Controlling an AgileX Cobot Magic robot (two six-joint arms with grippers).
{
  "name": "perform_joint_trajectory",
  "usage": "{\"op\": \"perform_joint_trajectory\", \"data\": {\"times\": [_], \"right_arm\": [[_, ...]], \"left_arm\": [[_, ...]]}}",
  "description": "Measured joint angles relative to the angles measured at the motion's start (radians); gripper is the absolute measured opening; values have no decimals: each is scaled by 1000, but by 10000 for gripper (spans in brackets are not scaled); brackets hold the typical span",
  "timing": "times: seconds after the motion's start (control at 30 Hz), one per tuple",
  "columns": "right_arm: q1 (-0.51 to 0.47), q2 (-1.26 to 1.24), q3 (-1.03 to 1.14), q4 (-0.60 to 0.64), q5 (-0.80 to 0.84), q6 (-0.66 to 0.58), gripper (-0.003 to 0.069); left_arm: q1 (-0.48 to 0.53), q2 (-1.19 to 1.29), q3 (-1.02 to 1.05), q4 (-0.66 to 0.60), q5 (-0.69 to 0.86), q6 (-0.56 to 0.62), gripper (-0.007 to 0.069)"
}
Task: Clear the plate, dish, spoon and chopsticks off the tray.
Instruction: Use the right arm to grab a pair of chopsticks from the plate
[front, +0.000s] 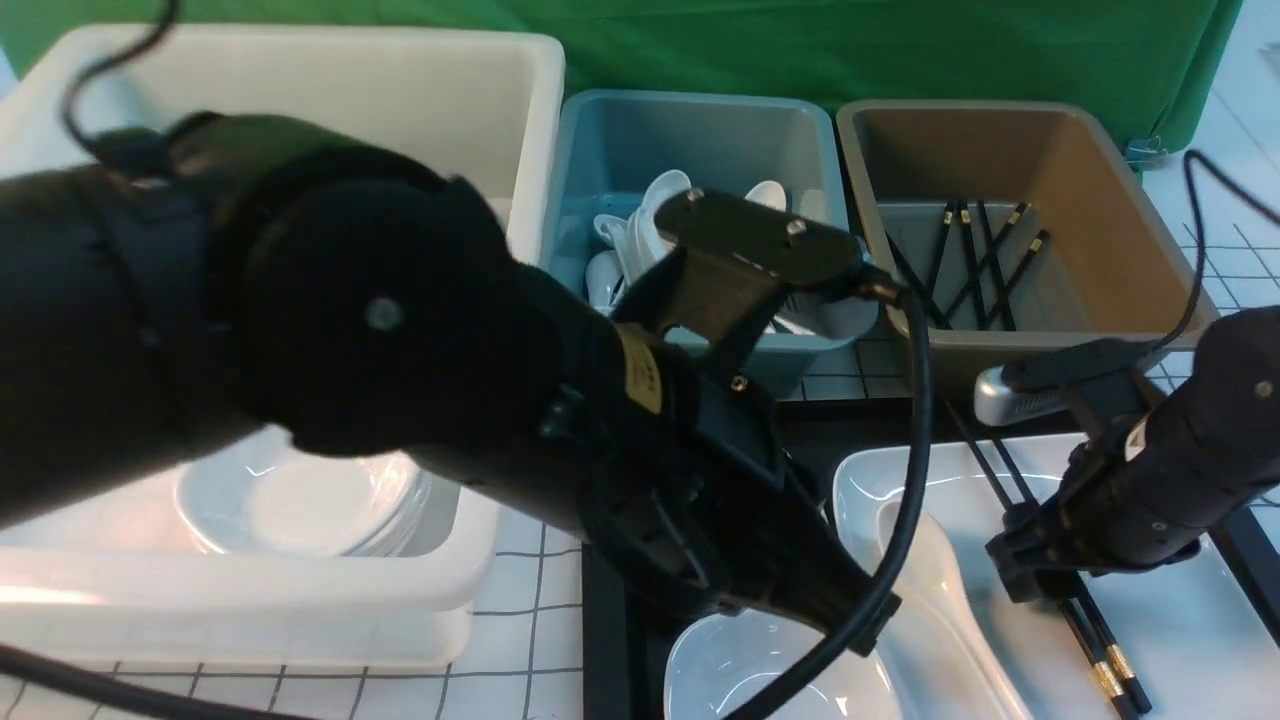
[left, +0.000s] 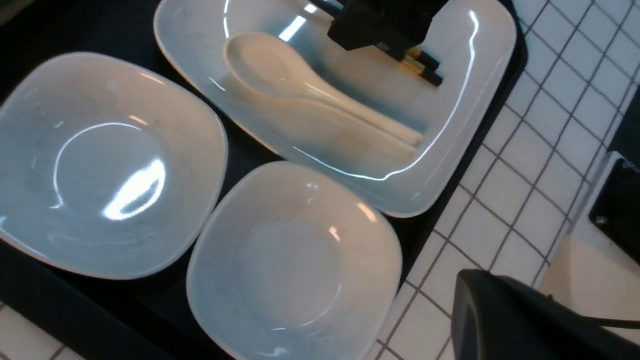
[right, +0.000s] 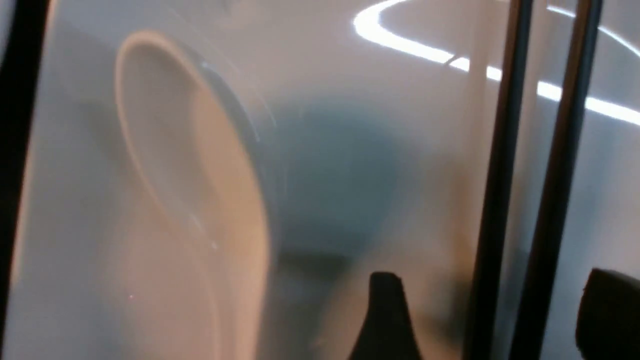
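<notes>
At the far left of the front view a white tub (front: 300, 80) sits on the gridded desk (front: 520, 640), a stack of white bowls (front: 300, 500) inside it. The left arm (front: 380, 310) reaches from there down to the lower middle of the frame. The left tool (front: 835, 595) at its end is mostly hidden; it is closed, and it touches nothing. Below it lies the black tray (front: 605, 660). The left wrist view shows a small dish (left: 295, 260) and a second dish (left: 100, 165) just beside each other on the tray, with the plate (left: 450, 125) next to them. Upper middle, a teal tub (front: 600, 150) holds other spoons (front: 660, 205); upper right, a brown tub (front: 1100, 170) holds other chopsticks (front: 985, 265). At the lower right the plate fills the tray's right part. The spoon (front: 930, 570) lies on the plate's left side, the chopsticks (front: 1095, 640) to its right, also on the plate. The right tool (front: 1035, 580) is low over the chopsticks, its jaws open: in the right wrist view both sticks run between the two fingertips (right: 385, 310), neither visibly pinched.
</notes>
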Motion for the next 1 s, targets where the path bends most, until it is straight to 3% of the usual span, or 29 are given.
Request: {"op": "perform_joint_trajectory", "data": {"times": [0.2,0.27,0.33,0.43,0.47,1.0], "right_arm": [[0,42,-14,-5,-14,2,484],[0,43,-16,-5,-14,3,446],[0,43,-17,-5,-10,3,360],[0,43,-19,-9,13,0,129],[0,43,-19,-10,19,-1,113],[0,-208,-9,24,344,-19,123]], "left_arm": [[0,25,-1,31,-16,7,-3],[0,25,-1,31,-41,10,-3],[0,25,-1,31,-59,11,-3],[0,25,-1,31,-79,17,-3],[0,25,-1,31,-82,17,-3],[0,25,-1,13,-180,21,-2]]}}
